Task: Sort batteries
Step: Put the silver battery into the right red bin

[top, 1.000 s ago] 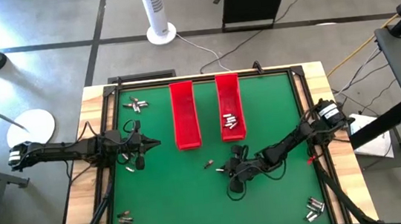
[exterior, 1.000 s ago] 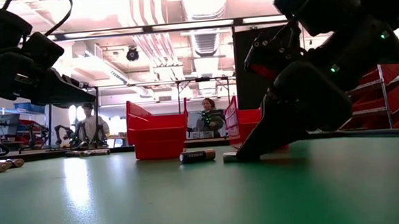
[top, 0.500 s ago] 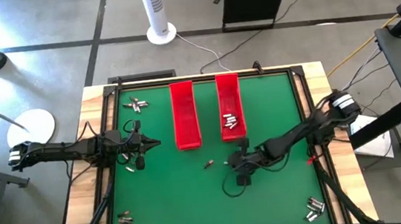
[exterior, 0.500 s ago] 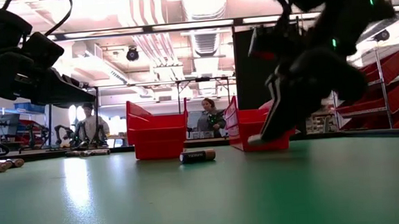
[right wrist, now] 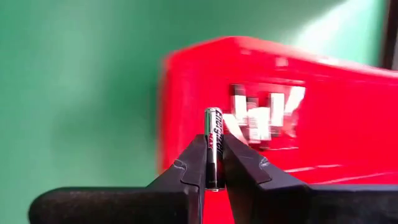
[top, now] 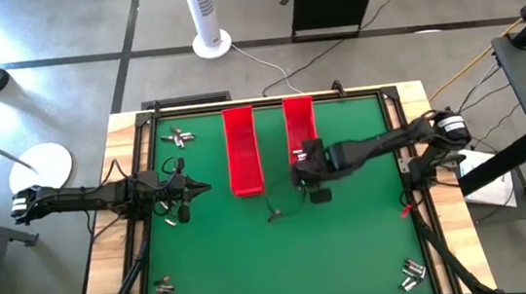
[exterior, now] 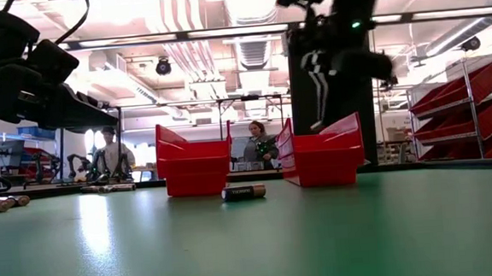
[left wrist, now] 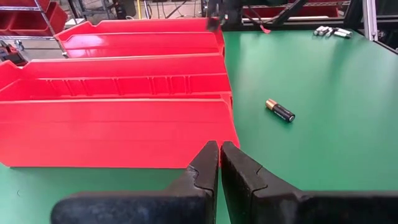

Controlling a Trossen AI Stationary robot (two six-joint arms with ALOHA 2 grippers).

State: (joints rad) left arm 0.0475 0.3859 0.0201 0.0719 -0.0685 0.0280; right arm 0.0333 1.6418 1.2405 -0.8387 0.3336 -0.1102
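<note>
a silvery battery (right wrist: 213,147) stands upright, clamped between the fingers of the right pincer (top: 307,170), raised over the near end of the right red tray (top: 300,123), where other silvery batteries (right wrist: 260,118) lie. a dark battery (left wrist: 280,111) lies on the green surface (top: 255,255) near the left red tray (top: 242,149). the left pincer (left wrist: 219,163), fingers pressed together and empty, hovers at the surface's left side.

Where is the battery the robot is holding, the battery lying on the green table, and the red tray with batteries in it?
held battery (right wrist: 213,146), right wrist view, label middle
lying battery (left wrist: 280,111), left wrist view, dark body
tray with batteries (top: 299,114), high view, bare floor
</note>
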